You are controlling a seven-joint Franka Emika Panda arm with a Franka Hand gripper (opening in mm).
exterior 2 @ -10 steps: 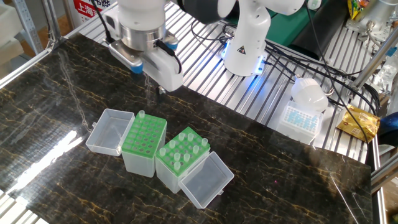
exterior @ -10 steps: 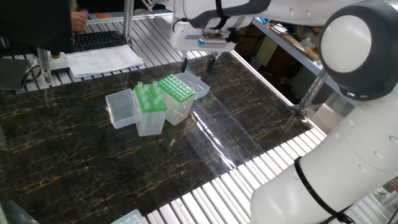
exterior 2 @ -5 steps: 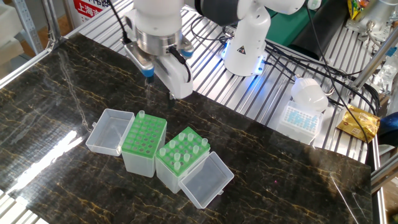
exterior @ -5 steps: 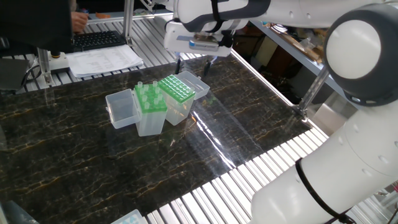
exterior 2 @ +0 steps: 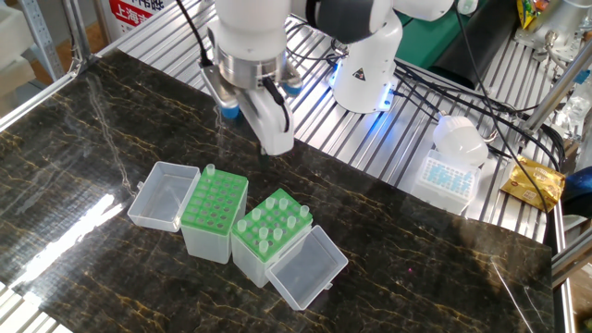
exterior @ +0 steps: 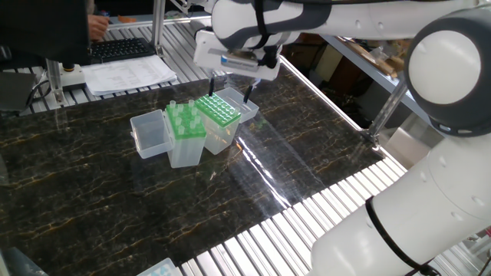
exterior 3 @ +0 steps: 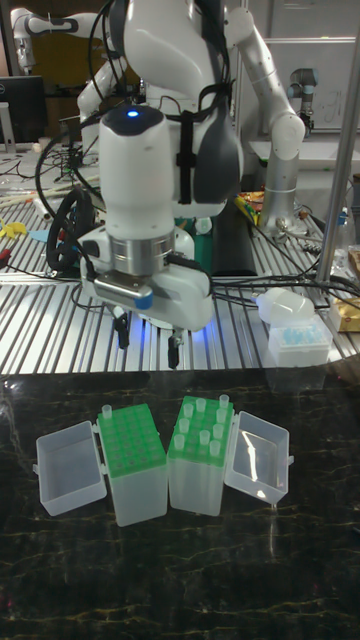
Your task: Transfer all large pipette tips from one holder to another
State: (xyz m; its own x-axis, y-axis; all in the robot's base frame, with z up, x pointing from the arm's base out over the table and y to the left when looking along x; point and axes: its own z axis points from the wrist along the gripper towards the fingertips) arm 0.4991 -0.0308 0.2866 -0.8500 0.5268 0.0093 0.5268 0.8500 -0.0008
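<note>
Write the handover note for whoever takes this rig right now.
Gripper: open, empty, hovering above and behind the two open tip boxes.
Left rack: one large pipette tip at its back corner.
Right rack: many tips standing in it.
Both lids hinged open on the table.
Done: apparently one tip moved.
Left: transfer the rest.

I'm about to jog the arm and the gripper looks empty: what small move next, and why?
Probably bring the open, empty gripper over the green-topped clear rack crowded with pale tapered pipette tips, ready to descend on one. It hangs above and behind both racks, and the neighbouring green rack holds only one tip.
</note>
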